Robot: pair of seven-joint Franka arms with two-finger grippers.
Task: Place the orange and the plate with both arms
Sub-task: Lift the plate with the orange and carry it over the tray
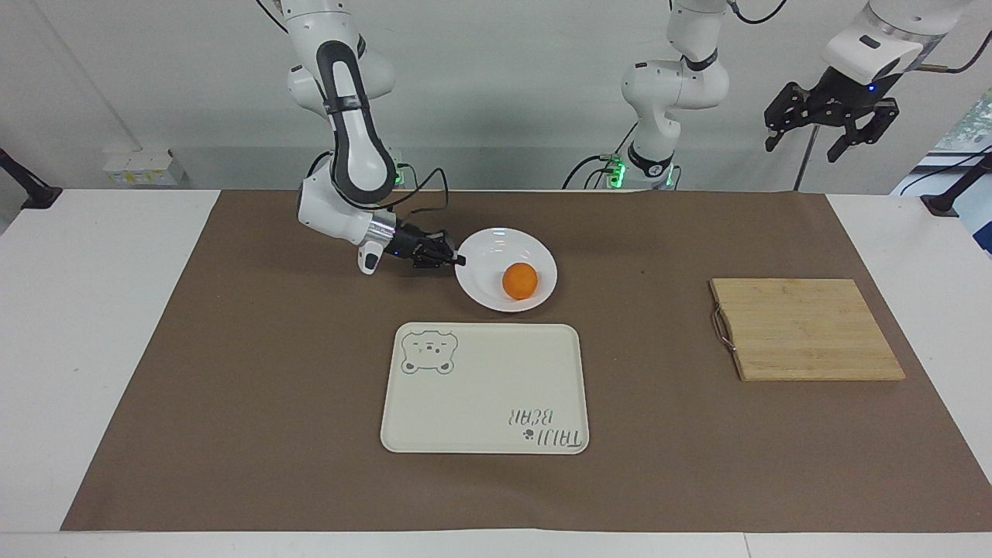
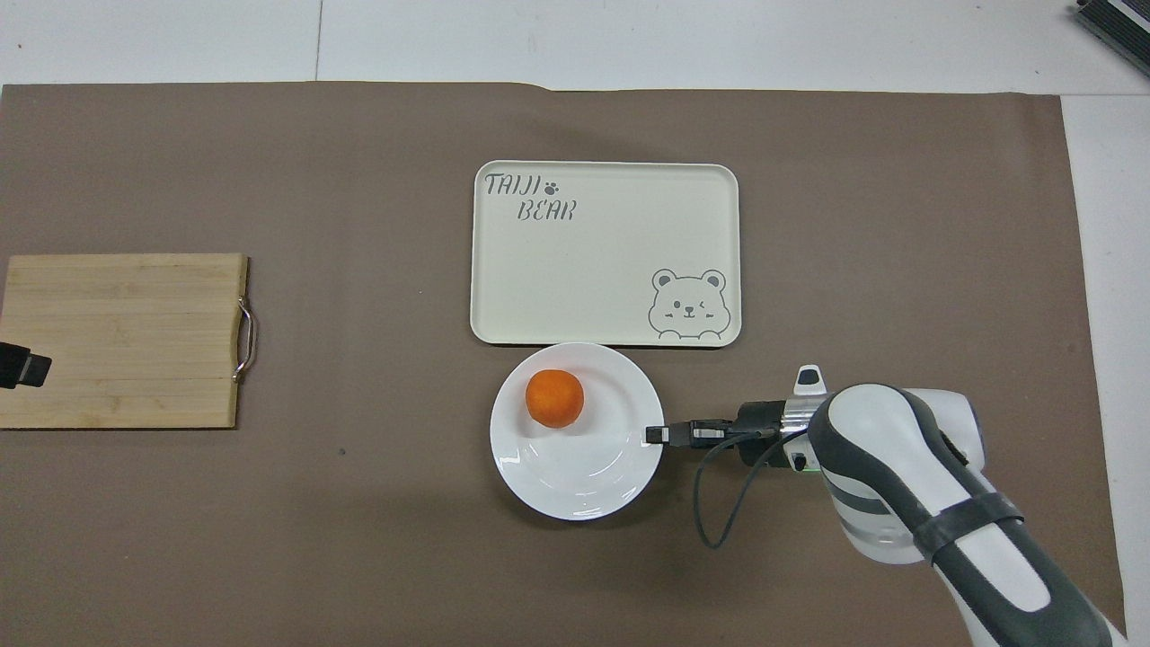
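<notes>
The white plate (image 1: 496, 240) sits just nearer to the robots than the tray, with the orange (image 1: 519, 280) resting in it. My right gripper (image 1: 457, 260) lies low and level and is shut on the plate's rim at the side toward the right arm's end. The plate looks slightly tilted. In the overhead view, the plate (image 2: 575, 485) touches the tray's near edge, with the orange (image 2: 554, 398) on its tray-side half and the right gripper (image 2: 656, 434) at its rim. My left gripper (image 1: 806, 143) waits open, high above the cutting board; only its tip (image 2: 18, 368) shows from overhead.
A cream rectangular tray with a bear print (image 1: 484, 387) (image 2: 602, 261) lies mid-table on the brown mat. A wooden cutting board (image 1: 806, 329) (image 2: 121, 337) with a metal handle lies toward the left arm's end.
</notes>
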